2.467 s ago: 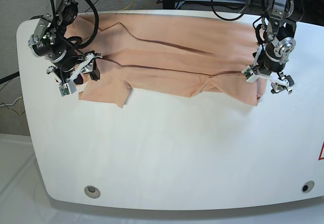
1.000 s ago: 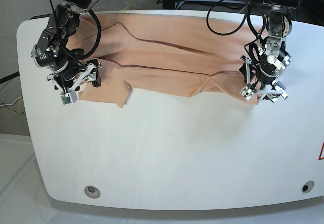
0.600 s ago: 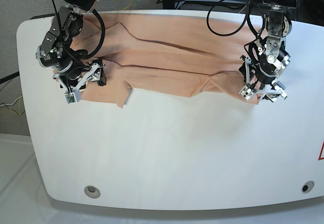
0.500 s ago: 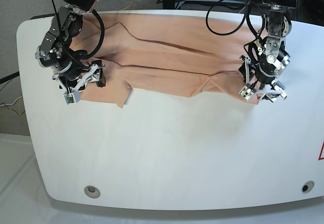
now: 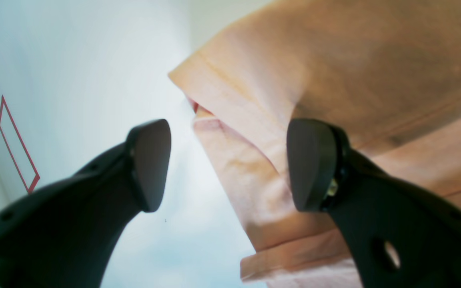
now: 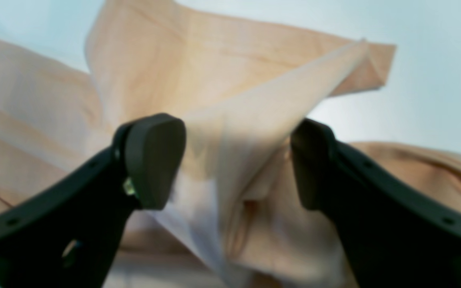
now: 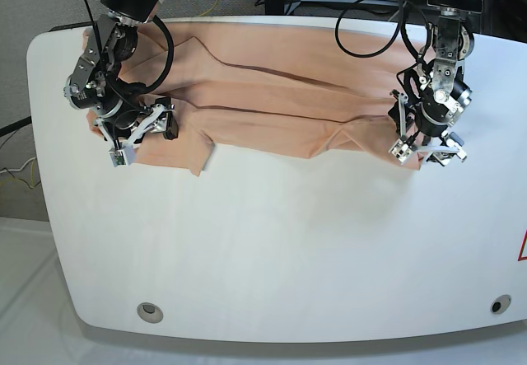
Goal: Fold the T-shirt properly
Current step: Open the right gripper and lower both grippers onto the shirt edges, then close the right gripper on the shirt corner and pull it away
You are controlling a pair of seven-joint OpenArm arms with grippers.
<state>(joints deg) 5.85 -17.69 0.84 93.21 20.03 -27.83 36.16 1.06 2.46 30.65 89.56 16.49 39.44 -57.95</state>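
White table [image 7: 272, 250], smooth matte top with rounded corners, two small round metal grommets [image 7: 149, 311] near the front edge, a thin red outline mark [image 5: 16, 150] at one side.

The T-shirt [image 7: 280, 93] lies across the far half of the table – peach cotton, soft knit, bunched into long lengthwise ridges and creases, not flat. Its near edge runs ragged, with a sleeve corner [image 7: 200, 161] sticking out toward the front and a small peak in the cloth further along. Stitched hems show clearly in the left wrist view, double layers stacked at the fabric corner [image 5: 230, 120].

Left gripper [image 7: 428, 147] sits at one end of the shirt, right over the hem corner. Black, smooth, rounded finger pads [image 5: 312, 164] stand wide apart; one pad is over the cloth, the other over bare table, the folded edge between them. Nothing pinched – it holds no fabric.

Right gripper [image 7: 142, 130] is at the opposite end, over the sleeve area. Its pads [image 6: 154, 160] are spread too, a raised, tent-like fold of cloth standing up between them [image 6: 254, 132]. View is blurry; the pads look clear of the fold, and whether they touch it I cannot tell.
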